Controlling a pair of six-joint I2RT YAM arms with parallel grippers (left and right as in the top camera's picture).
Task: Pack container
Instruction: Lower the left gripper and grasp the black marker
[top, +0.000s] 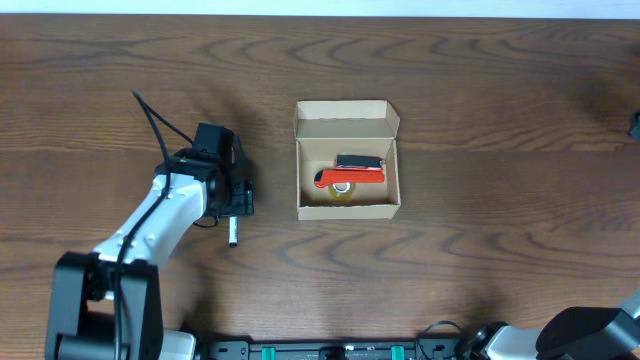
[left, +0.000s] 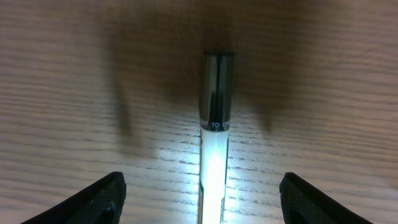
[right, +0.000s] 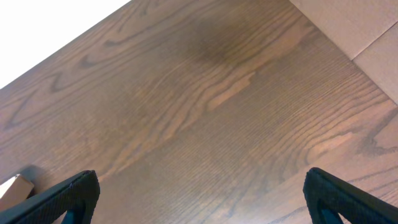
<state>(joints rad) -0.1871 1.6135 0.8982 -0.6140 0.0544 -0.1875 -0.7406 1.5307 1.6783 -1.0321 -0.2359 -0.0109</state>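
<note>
The tan cardboard container (top: 347, 158) stands open at the table's middle, its flap lid up at the far side. Inside lie a red and black tool (top: 352, 172) and a tape roll (top: 343, 189). A white pen with a dark cap (top: 233, 233) lies on the table left of the box. My left gripper (top: 236, 198) is open and sits low over the pen. In the left wrist view the pen (left: 214, 143) lies between the spread fingers (left: 202, 202), untouched. My right gripper (right: 202, 196) is open and empty above bare table; a box corner (right: 15, 186) shows at lower left.
The wooden table (top: 480, 260) runs to all sides of the box. Tiled floor shows at the upper right of the right wrist view. The right arm's base (top: 590, 335) sits at the front right edge.
</note>
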